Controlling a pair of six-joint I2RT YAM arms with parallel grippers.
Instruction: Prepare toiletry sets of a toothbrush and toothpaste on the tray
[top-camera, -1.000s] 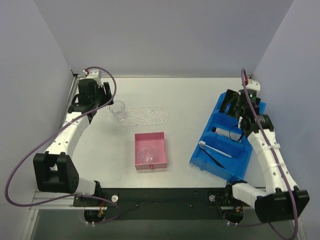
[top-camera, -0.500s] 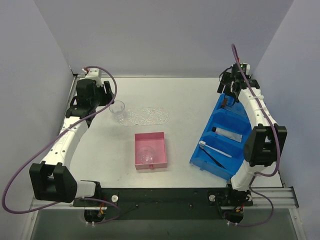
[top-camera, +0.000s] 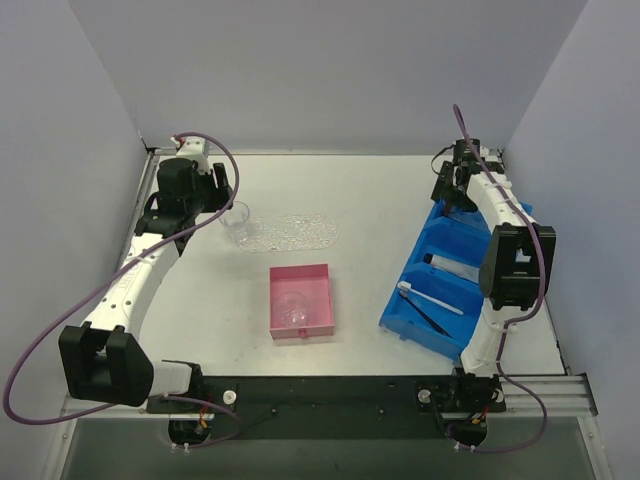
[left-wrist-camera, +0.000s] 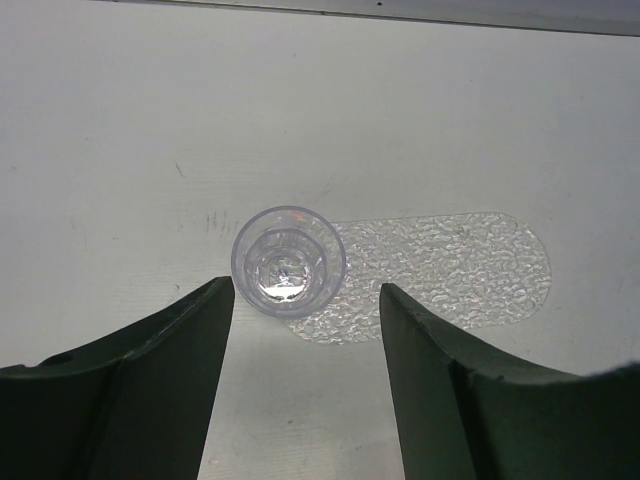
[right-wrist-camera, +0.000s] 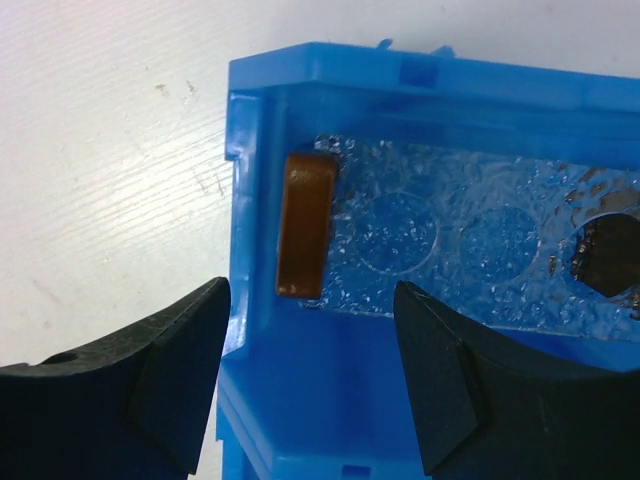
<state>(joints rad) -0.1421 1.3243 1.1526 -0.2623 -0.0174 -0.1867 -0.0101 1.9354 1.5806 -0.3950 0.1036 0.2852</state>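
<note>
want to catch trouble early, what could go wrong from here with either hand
1. The right hand is open astride the blue bin's wall, one finger outside it. Closing there could pinch the wall instead of the tray or its brown block, and drag the bin.
2. The left hand is open high above the clear cup, which stands on the end of the clear oval mat. A nudge could tip it.

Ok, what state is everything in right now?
Cup: upright, empty.
Tray: lying in blue bin.
Toothpaste: lying in bin.
Toothbrush: lying in bin.
Pink box: open, second cup inside.
Left gripper: open, above cup.
Right gripper: open, above tray.
</note>
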